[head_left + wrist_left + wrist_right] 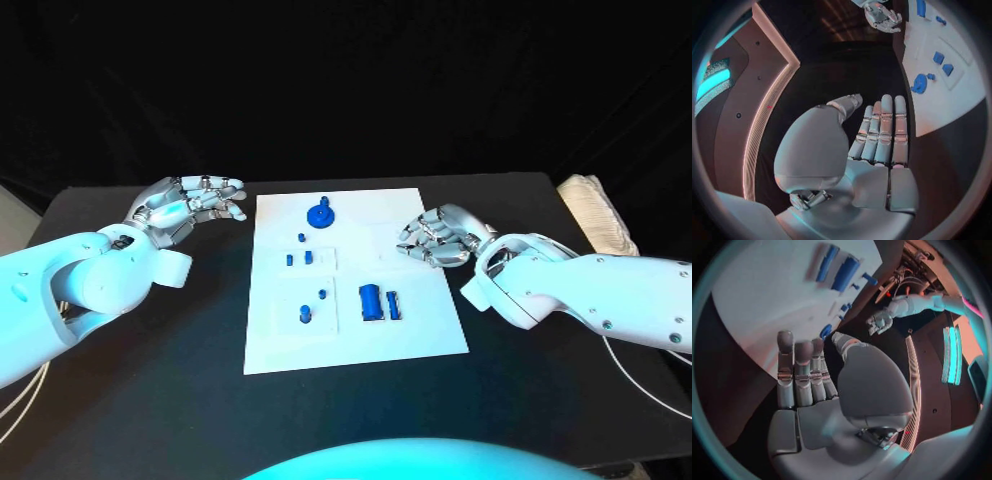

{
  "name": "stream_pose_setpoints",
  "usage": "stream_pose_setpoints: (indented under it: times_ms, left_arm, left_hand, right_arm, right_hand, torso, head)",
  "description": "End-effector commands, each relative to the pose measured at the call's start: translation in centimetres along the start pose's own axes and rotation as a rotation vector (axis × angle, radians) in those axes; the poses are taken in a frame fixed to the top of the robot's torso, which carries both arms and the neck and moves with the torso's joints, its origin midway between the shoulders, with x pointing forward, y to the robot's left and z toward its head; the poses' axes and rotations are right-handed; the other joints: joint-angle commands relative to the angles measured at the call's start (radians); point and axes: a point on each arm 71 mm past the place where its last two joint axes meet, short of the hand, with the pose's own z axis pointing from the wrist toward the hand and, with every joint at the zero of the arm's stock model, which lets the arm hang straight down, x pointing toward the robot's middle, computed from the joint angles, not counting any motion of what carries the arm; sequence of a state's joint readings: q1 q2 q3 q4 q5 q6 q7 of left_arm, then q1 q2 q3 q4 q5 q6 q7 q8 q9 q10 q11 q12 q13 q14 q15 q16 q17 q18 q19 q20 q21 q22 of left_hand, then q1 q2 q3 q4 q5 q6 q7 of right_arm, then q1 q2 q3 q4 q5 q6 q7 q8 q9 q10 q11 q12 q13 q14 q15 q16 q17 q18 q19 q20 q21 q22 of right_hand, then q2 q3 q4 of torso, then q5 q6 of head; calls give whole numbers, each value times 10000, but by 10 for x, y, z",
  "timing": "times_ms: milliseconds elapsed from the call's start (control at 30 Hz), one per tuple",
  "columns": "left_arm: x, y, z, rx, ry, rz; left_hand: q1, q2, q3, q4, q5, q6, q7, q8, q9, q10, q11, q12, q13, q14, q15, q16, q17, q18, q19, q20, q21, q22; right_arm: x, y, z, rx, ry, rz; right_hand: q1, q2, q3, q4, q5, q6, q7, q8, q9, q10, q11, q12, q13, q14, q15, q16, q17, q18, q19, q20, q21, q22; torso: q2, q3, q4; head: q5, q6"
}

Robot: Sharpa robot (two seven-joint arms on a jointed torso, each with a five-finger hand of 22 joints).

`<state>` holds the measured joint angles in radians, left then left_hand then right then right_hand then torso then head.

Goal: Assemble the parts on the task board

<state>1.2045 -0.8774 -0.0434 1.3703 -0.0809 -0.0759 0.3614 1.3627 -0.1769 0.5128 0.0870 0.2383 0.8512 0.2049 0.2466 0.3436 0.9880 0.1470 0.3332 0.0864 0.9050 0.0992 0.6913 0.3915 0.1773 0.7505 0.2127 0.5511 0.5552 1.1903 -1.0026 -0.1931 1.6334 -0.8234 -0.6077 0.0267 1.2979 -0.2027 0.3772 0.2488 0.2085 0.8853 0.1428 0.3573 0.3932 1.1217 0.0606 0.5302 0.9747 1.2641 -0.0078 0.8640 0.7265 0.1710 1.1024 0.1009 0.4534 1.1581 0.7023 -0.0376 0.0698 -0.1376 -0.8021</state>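
Left silver hand (188,208): fingers apart, nothing held, hovering over black table (144,400) just beside left edge of white rectangular task board (418,335). Right silver hand (437,238): fingers loosely spread, nothing held, over board's right edge. Small blue parts on board: round knobbed piece (320,214) near far end; tiny pegs (299,259) mid-board; cylinder (369,302) and slim bar (394,306) side by side nearer robot. No legible writing. Folded white cloth (599,226) at table's right edge.
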Motion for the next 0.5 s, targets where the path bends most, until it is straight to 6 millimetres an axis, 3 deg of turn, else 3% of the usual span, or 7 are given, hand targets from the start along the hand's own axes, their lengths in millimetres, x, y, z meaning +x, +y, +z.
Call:
stream_pose_setpoints:
  times_ms: [33,200,233,267,367,467,500]
  left_arm:
    - [-4,-2,3,804,-581,-243]
    - [-10,4,13,1147,-1081,-392]
    - [-11,5,15,1182,-1156,-413]
    - [-12,7,18,1212,-1250,-430]
    - [-14,10,24,1243,-1467,-441]
    - [-15,13,29,1226,-1622,-440]
    - [-13,15,29,812,-1296,-218]
  left_hand:
    - [-4,-117,33,139,-59,31,-107,98,61,183,-31,-23,-25,-170,44,-396,-162,-115,-387,198,-747,-446]
    - [70,-308,83,422,-228,-238,-316,-46,40,227,227,-1220,-205,-644,450,-2722,-872,45,-559,716,-2659,-1842]
    - [72,-299,15,461,-229,-299,-339,-126,-21,192,301,-1460,-208,-693,511,-3090,-966,32,-442,724,-2873,-2036]
    - [80,-304,-70,478,-229,-413,-384,-233,-103,39,344,-1727,-218,-927,604,-3498,-1098,16,-384,736,-3084,-2219]
    - [138,-261,-295,484,-218,-550,-402,-410,-305,-232,340,-2221,-227,-1195,730,-4202,-1366,-24,-279,755,-3564,-2638]
    - [161,-204,-429,495,-206,-559,-402,-468,-410,-326,284,-2433,-229,-1238,783,-4504,-1503,-45,-184,762,-3796,-2858]
    - [-4013,1769,-5128,-870,-2383,-8512,-2049,-2466,-3436,-9880,-1470,-3332,-864,-9050,-992,-6913,-3915,-1773,-7505,-2127,-5511,-5552]
  right_arm:
    - [-7,-2,15,-470,-207,3230]
    - [-14,-7,47,-652,-499,4424]
    - [-15,-7,52,-699,-552,4547]
    - [-16,-8,58,-756,-626,4665]
    - [-18,-9,70,-849,-823,4901]
    - [-19,-9,78,-900,-975,5076]
    - [-19,-12,78,-396,-1127,4028]
  right_hand:
    - [218,-61,335,-12,-155,-128,157,-86,-60,-378,181,-1157,-1270,-598,186,-1441,-705,90,-393,174,-1099,-834]
    - [389,-301,1074,-191,-389,-275,406,-469,-313,-491,565,-3292,-4314,-1603,681,-4044,-1703,56,-958,645,-2829,-2620]
    - [389,-301,1074,-191,-389,-275,406,-469,-313,-491,565,-3292,-4314,-1603,681,-4044,-1703,56,-958,645,-2829,-2620]
    - [440,-335,1181,-303,-402,-323,471,-599,-380,-551,654,-3616,-4858,-2076,874,-4650,-1978,31,-1278,795,-3263,-3045]
    - [416,-340,1308,-625,-437,-371,553,-927,-530,-516,847,-4142,-6184,-2449,1113,-5675,-2565,112,-1549,1140,-3907,-4149]
    - [365,-232,1300,-866,-409,-384,652,-1130,-614,-748,961,-4355,-6929,-2567,1252,-6170,-2888,109,-1723,1272,-3914,-4889]
    - [-3607,2027,-3772,-2488,-2085,-8853,-1428,-3573,-3932,-3862,-606,-5302,-9747,-5578,78,-8640,-7265,-1710,-11024,-1009,-4534,-11581]
  torso:
    - [-205,-70,-89]
    - [-362,-56,-101]
    - [-386,-53,-95]
    - [-416,-50,-89]
    - [-478,-34,-58]
    - [-504,-14,-41]
    - [-431,-38,-68]
  head:
    - [116,244]
    - [236,579]
    - [248,605]
    - [267,658]
    - [301,752]
    - [362,812]
    - [314,745]
